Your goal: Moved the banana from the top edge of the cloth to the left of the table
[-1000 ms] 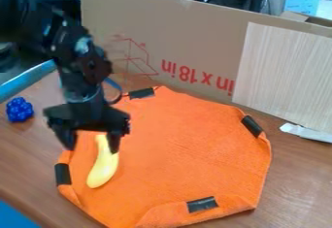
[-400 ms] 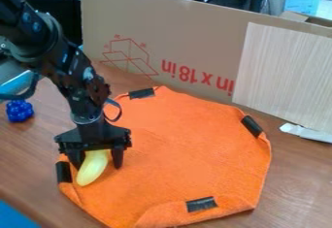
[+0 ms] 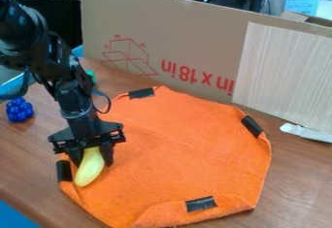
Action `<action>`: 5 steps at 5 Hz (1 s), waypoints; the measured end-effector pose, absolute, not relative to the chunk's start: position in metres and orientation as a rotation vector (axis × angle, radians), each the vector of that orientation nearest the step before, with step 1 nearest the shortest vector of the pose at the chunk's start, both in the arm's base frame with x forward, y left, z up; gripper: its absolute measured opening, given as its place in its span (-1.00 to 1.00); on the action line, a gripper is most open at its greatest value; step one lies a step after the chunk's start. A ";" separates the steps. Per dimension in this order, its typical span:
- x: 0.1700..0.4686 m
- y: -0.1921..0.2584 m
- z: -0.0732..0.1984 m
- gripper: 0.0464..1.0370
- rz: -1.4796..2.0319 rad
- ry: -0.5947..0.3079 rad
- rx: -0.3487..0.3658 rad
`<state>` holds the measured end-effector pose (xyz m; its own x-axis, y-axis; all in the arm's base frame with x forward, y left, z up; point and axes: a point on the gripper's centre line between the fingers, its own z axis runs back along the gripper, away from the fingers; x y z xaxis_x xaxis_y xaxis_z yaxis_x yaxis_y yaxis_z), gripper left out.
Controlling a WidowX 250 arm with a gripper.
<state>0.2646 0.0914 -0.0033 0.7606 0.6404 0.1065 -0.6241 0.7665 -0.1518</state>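
The black two-finger gripper (image 3: 92, 163) pinches the curved yellow banana (image 3: 88, 174) near one end, jaws a bit apart, so the banana could tip and slip out.

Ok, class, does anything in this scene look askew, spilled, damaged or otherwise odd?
Nothing looks spilled. The orange cloth is askew: its bottom edge is folded over instead of lying flat, with black tape on it. Behind, the cardboard panel looks odd because its red lettering is upside down.
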 end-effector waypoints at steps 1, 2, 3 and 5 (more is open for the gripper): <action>0.271 0.089 0.020 0.07 0.709 -0.166 -0.166; 0.272 0.093 0.041 0.07 0.728 -0.147 -0.244; 0.275 0.123 0.056 0.07 0.804 -0.181 -0.234; 0.303 0.182 0.048 0.07 0.936 -0.214 -0.167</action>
<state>0.3027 0.1820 0.0477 0.5744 0.8112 0.1097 -0.7783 0.5827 -0.2340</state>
